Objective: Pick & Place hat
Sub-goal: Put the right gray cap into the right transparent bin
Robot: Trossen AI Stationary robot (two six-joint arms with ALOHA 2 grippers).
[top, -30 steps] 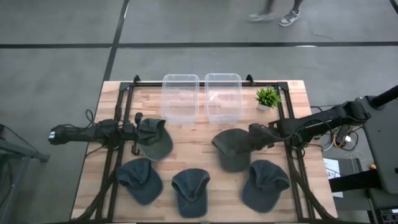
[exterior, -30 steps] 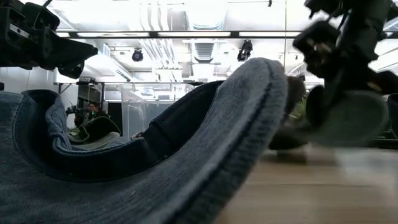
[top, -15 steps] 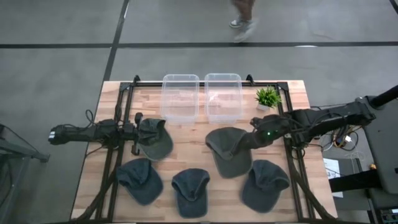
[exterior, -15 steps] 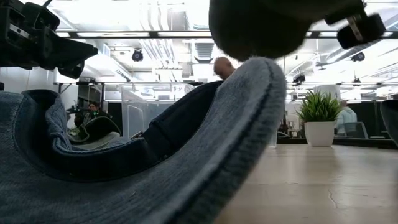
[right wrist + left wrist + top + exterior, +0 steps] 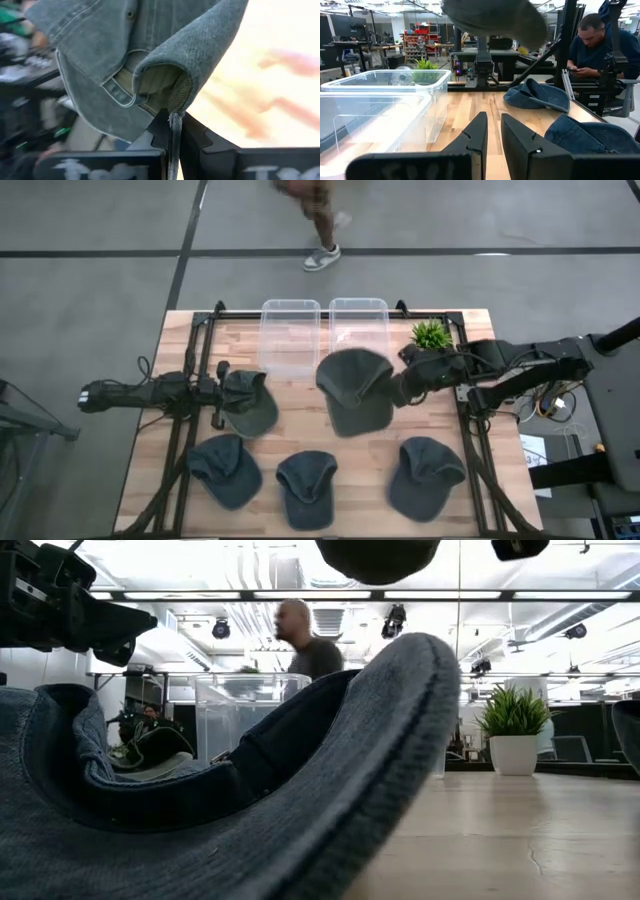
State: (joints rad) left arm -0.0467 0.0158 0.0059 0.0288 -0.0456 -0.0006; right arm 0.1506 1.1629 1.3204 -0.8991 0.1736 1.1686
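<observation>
A grey-green cap [image 5: 354, 390] hangs in my right gripper [image 5: 404, 387], lifted over the table's middle just near of two clear bins [image 5: 290, 340] [image 5: 358, 330]. The low view shows the cap's underside [image 5: 378, 555] well above the tabletop. The left wrist view shows it high up too [image 5: 490, 15]. My left gripper [image 5: 217, 395] waits at the table's left, over the edge of another cap [image 5: 250, 404] lying on the wood. Its fingers [image 5: 493, 137] stand a narrow gap apart with nothing between them. My right gripper pinches the cap's folded rim [image 5: 173, 100] between its two fingers, more than one layer of cloth. A thin strap [image 5: 172, 137] hangs down between the fingers. They slant down from the table's right. The cap is lifted clear, and its crown and brim [image 5: 90, 90] reach out beyond the fingertips.
Three more blue-grey caps lie along the near edge [image 5: 225, 468] [image 5: 307, 488] [image 5: 427, 475]; one fills the low view [image 5: 300, 790]. A small potted plant [image 5: 430, 335] stands at the far right. People show in the room beyond the table.
My right gripper has risen and swung toward the far edge and the bins, carrying the cap. The cap lay on the table right of centre a second ago and now hangs clear of it, farther left and farther back.
</observation>
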